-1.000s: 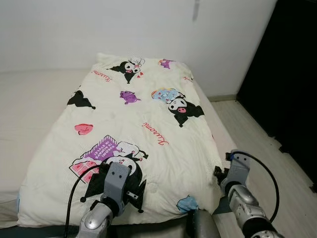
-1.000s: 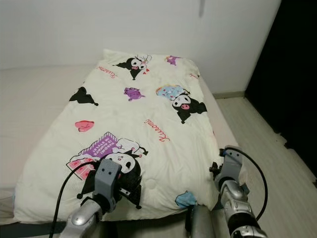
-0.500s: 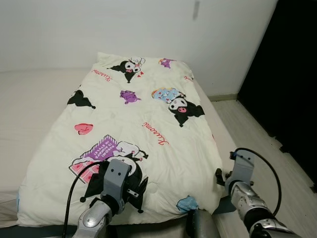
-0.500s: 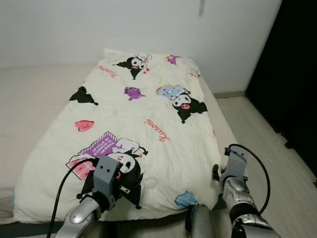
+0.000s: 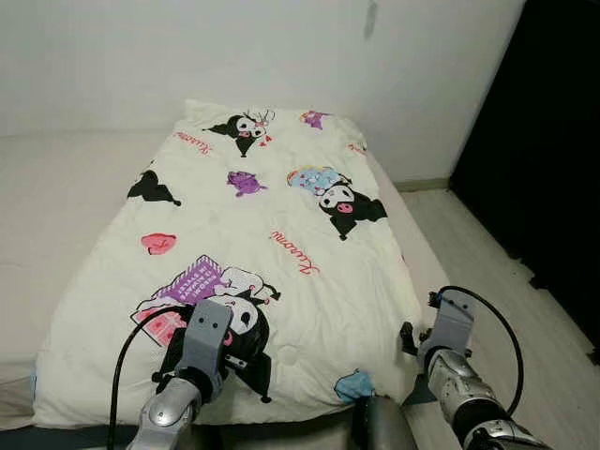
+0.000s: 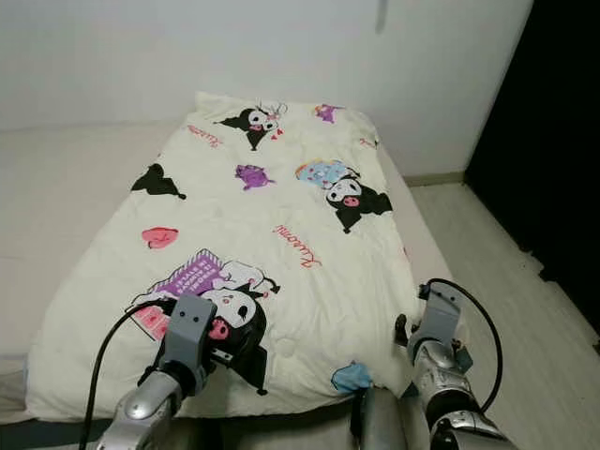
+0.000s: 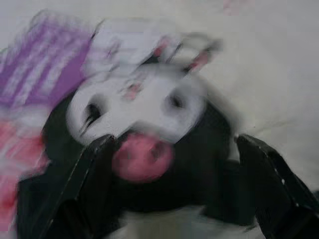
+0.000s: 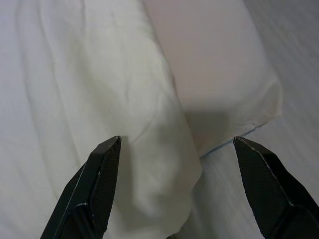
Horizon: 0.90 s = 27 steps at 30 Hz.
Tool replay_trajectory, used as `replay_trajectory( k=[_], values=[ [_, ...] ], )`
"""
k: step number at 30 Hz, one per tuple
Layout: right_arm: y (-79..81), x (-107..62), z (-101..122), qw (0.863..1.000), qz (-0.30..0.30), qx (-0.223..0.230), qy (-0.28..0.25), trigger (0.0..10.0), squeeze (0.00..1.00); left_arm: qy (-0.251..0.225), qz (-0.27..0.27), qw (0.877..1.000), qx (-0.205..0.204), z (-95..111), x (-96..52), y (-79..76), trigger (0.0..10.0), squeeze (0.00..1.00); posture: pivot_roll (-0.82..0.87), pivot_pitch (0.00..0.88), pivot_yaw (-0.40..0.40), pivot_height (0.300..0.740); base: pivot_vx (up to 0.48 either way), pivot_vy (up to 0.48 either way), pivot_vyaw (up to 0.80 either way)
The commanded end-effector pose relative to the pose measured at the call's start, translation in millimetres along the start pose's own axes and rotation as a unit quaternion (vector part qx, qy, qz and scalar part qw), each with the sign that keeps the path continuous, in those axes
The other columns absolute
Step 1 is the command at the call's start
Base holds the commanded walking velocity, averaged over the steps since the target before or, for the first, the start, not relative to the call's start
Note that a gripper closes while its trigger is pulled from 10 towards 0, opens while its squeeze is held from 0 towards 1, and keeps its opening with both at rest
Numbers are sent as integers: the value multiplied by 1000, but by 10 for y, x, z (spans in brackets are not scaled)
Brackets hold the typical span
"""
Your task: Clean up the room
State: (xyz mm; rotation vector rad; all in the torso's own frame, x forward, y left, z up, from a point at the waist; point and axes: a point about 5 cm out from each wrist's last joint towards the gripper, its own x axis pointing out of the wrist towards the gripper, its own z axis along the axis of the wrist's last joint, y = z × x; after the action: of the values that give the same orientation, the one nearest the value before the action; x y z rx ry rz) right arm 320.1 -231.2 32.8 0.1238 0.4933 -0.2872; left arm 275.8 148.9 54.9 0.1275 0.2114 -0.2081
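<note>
My left gripper (image 7: 172, 189) has slid a little toward the left over the near end of the printed quilt (image 5: 281, 234), and its wrist view is smeared with motion. My right gripper (image 8: 177, 191) was already at the quilt's right edge half a second ago; now it is still there, close over that edge by the mattress (image 8: 209, 74) corner.

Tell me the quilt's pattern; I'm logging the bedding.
Cream quilt printed with black-and-white cartoon characters, pink and purple accents; clearest in the left eye view.
</note>
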Motion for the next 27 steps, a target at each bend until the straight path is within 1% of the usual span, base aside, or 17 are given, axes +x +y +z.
replay_trajectory(
  k=[1, 3, 4, 5, 6, 9, 14, 15, 17, 18, 19, 21, 23, 24, 25, 26, 27],
  values=[
    [-22, -24, -118, 1000, 5, -25, 12, 10000, 0, 53, 35, 998, -4, -217, -56, 94, 10000, 0, -4, 156, -17, 556, 0, 0, 0],
    [19, -28, -115, 999, 10, -34, 5, 10000, 0, 62, 48, 997, -21, -259, -70, 113, 10000, 0, -14, 144, -21, 556, 0, 0, 0],
    [78, -29, -111, 999, 13, -39, 1, 10000, 0, 62, 48, 997, -27, -266, -81, 142, 10000, 0, -27, 138, -26, 556, 0, 0, 0],
    [78, -29, -111, 999, 13, -39, 1, 10000, 0, 62, 48, 997, -27, -266, -81, 142, 10000, 0, -27, 138, -26, 556, 0, 0, 0],
    [132, -34, -112, 999, 18, -47, -5, 10000, 0, 61, 45, 997, -32, -286, -93, 149, 10000, 0, -32, 147, -31, 556, 0, 0, 0],
    [210, -53, -172, 998, 29, -60, -5, 10000, 0, 56, 38, 997, -36, -306, -135, 135, 10000, 0, -19, 139, -47, 556, 0, 0, 0],
    [191, -54, -148, 997, 33, -65, -15, 10000, 0, 45, 36, 998, -40, -250, -103, 120, 10000, 0, -29, 128, -33, 556, 0, 0, 0],
    [140, -53, -123, 997, 30, -67, -23, 10000, 0, 36, 23, 999, -28, -223, -71, 83, 10000, 0, -44, 126, -27, 556, 0, 0, 0],
    [109, -53, -110, 997, 27, -65, -27, 10000, 0, 32, 16, 999, -19, -210, -59, 58, 10000, 0, -44, 126, -27, 556, 0, 0, 0],
    [5, -50, -68, 996, 16, -75, -39, 10000, 0, 31, 9, 999, -13, -202, -24, -17, 10000, 0, -26, 136, -29, 556, 0, 0, 0],
    [5, -50, -68, 996, 16, -75, -39, 10000, 0, 31, 9, 999, -13, -202, -24, -17, 10000, 0, -26, 136, -29, 556, 0, 0, 0],
    [-112, -52, -38, 996, -11, -79, -49, 10000, 0, 32, 5, 999, -7, -179, -1, -33, 10000, 0, -35, 142, -24, 556, 0, 0, 0],
    [-134, -52, -29, 996, -17, -76, -51, 10000, 0, 31, 4, 999, -6, -169, 4, -32, 10000, 0, -35, 142, -24, 556, 0, 0, 0],
    [-170, -53, -19, 996, -23, -62, -54, 10000, 0, 27, 5, 1000, -12, -152, 5, -34, 10000, 0, -38, 147, -19, 556, 0, 0, 0],
    [-219, -51, -10, 997, -34, -34, -54, 10000, 67, 24, 4, 1000, -12, -138, 3, -30, 10000, 0, -30, 157, -19, 556, 0, 0, 0],
    [-219, -51, -10, 997, -34, -34, -54, 10000, 67, 24, 4, 1000, -12, -138, 3, -30, 10000, 0, -30, 157, -19, 556, 0, 0, 0],
    [-251, -51, -6, 998, -42, -15, -54, 10000, 67, 22, 3, 1000, -11, -130, 0, -26, 10000, 0, -30, 157, -19, 556, 0, 0, 0]
  ],
)
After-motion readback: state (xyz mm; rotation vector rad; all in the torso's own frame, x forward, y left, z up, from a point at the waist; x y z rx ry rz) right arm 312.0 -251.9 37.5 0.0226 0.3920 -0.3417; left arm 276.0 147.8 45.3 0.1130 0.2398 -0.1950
